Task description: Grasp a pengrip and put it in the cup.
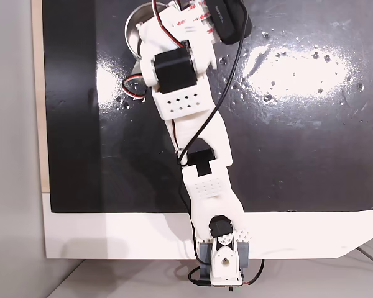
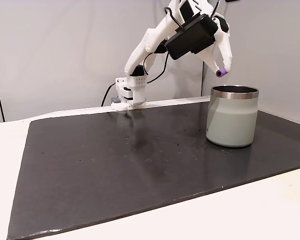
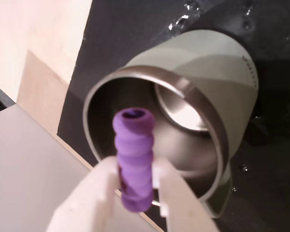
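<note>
The tool is closed on the pengrip, its two white fingers pressing the purple ridged tube from either side in the wrist view. There the tube stands over the open mouth of the cup, its free end within the circle of the steel rim. In a fixed view from the side, the pengrip hangs in the air above the cup, clear of the rim, near the rim's left side as that view shows it. The cup stands upright on the black mat, toward the mat's right edge in that view, with bare mat stretching to its left and front. From above, the arm covers most of the cup, which sits near the mat's far edge. Glossy droplets are scattered to the right of the arm in that view.
</note>
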